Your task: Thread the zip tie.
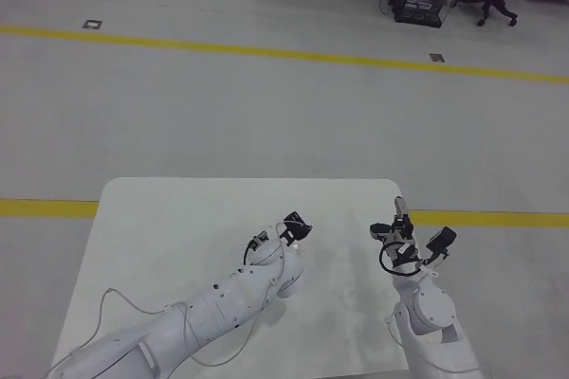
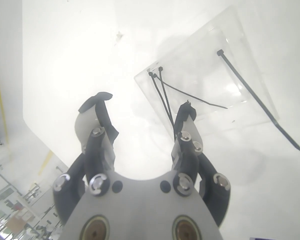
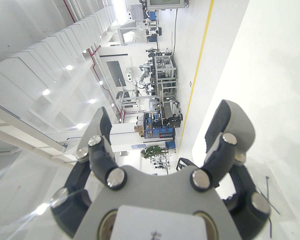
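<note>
Zip ties (image 2: 167, 101) cross in the clear tray (image 2: 202, 58) just ahead of the released left claw (image 2: 143, 103), so closing there may snag several; right claw (image 3: 162, 112) likewise released.

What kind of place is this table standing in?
Probably a large industrial hall or robotics workshop. It has yellow floor lines, machine racks with other robot arms among them, and a high ceiling.

So the zip ties (image 2: 250, 89) are all black, and the tray (image 2: 202, 58) is clear, see-through. Plain white table (image 1: 190, 227), pale grey floor (image 1: 266, 114) with yellow stripes (image 1: 266, 50). Both the left claw (image 2: 143, 103) and right claw (image 3: 163, 113) are black with silver-grey metal.
</note>
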Motion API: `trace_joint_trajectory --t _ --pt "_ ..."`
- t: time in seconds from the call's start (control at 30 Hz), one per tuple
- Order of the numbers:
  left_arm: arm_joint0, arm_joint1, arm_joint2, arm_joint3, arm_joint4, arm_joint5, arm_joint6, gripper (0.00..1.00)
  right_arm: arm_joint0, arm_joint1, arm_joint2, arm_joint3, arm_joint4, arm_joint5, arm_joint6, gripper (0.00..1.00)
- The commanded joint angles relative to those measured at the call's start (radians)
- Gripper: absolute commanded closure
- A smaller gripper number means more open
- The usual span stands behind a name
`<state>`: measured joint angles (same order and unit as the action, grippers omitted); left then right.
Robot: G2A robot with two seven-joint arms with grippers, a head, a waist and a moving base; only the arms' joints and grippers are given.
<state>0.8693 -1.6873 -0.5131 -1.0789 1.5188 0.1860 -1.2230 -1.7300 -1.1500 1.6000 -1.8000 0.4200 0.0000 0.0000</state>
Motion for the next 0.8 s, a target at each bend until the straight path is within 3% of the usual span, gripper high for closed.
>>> trace_joint_trajectory --t 0.0,0.3,0.77 --pt "0.001 -0.001 0.003 0.002 0.013 -0.008 -0.007 0.51 0.000 0.000 0.000 0.000 0.000 0.000 0.000 0.00" --pt "0.006 -0.012 0.005 0.020 0.025 -0.025 -0.018 0.53 0.000 0.000 0.000 0.000 0.000 0.000 0.000 0.00" --pt "0.023 -0.019 -0.031 -0.019 -0.001 -0.038 -0.037 0.59 0.000 0.000 0.000 0.000 0.000 0.000 0.000 0.00"
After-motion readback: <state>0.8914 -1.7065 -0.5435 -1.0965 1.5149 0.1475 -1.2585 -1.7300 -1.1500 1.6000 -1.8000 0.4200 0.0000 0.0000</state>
